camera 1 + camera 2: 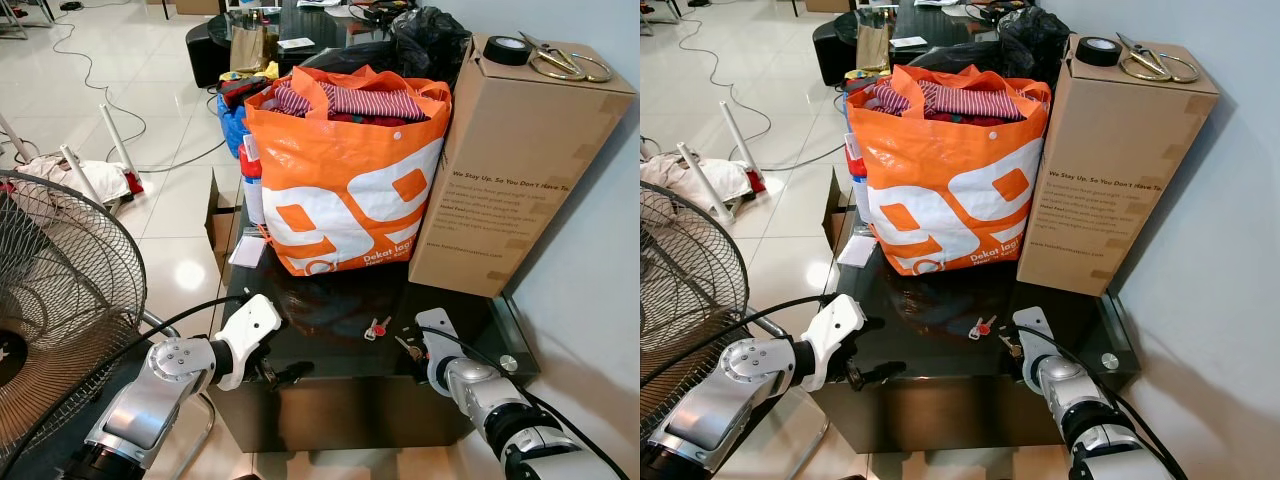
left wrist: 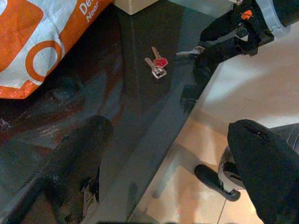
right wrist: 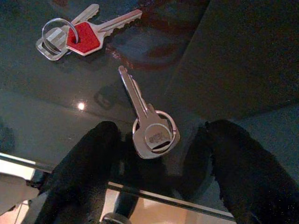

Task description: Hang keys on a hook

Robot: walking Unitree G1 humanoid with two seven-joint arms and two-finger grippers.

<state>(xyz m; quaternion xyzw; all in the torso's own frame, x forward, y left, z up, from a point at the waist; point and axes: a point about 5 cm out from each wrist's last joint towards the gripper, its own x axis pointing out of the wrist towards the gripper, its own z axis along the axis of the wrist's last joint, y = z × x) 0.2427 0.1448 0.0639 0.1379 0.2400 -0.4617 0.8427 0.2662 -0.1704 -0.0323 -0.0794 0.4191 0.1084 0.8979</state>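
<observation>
Nearest the robot, both arms reach over the front edge of a dark glass worktop (image 1: 330, 300). The right end effector (image 3: 156, 161) hovers low at that edge with its two black fingers (image 3: 84, 158) spread wide, and a plain silver key (image 3: 147, 126) on a ring lies flat on the glass between them, apparently untouched. Just beyond it lies a second bunch, a red-headed key (image 3: 84, 37) ringed to another silver one. The left end effector (image 1: 270, 375) sits at the worktop's front left; its two black fingers are spread wide. A wire fan (image 1: 50, 290) stands to the left. Farther back on the worktop stand an orange bag (image 1: 345, 170) stuffed with clothes and a cardboard box (image 1: 510, 160) carrying tape and scissors.
</observation>
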